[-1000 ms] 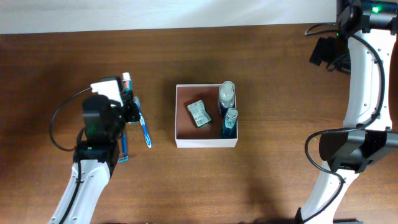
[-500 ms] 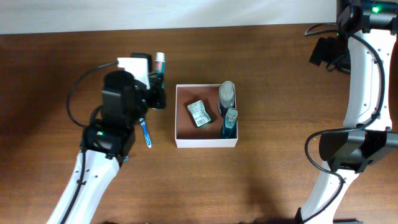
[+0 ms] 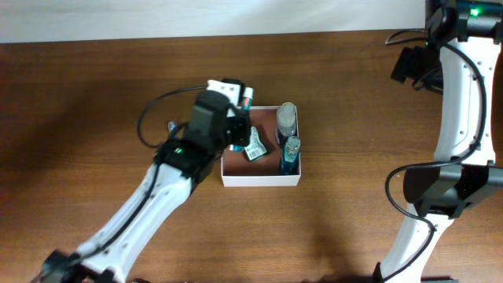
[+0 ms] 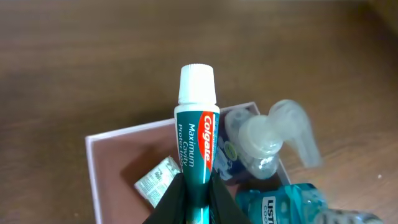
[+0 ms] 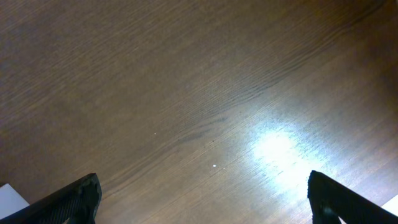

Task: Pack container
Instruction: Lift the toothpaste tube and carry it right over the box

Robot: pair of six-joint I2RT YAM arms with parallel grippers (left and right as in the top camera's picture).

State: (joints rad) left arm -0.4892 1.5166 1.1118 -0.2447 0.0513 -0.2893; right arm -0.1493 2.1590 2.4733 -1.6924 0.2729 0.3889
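The container point(image 3: 259, 181) is a square white-walled box with a reddish-brown inside, at the table's middle. It also shows in the left wrist view point(image 4: 124, 130). My left gripper point(image 3: 238, 127) point(image 4: 196, 194) is shut on a green-white-red toothpaste tube point(image 4: 198, 124) and holds it above the box's upper-left corner, with the white cap point(image 3: 246, 96) pointing away. My right gripper point(image 5: 202, 186) is open and empty over bare table at the far right.
In the box lie a green-white packet point(image 3: 255, 149) point(image 4: 158, 180), a clear pump bottle point(image 3: 287, 116) point(image 4: 273, 134) and a blue mouthwash bottle point(image 3: 290, 157) point(image 4: 280, 205). A toothbrush head point(image 3: 170, 126) shows left of my left arm.
My left arm has moved right with the toothpaste tube, from beside the toothbrush to over the box's left part. The right arm has not moved.
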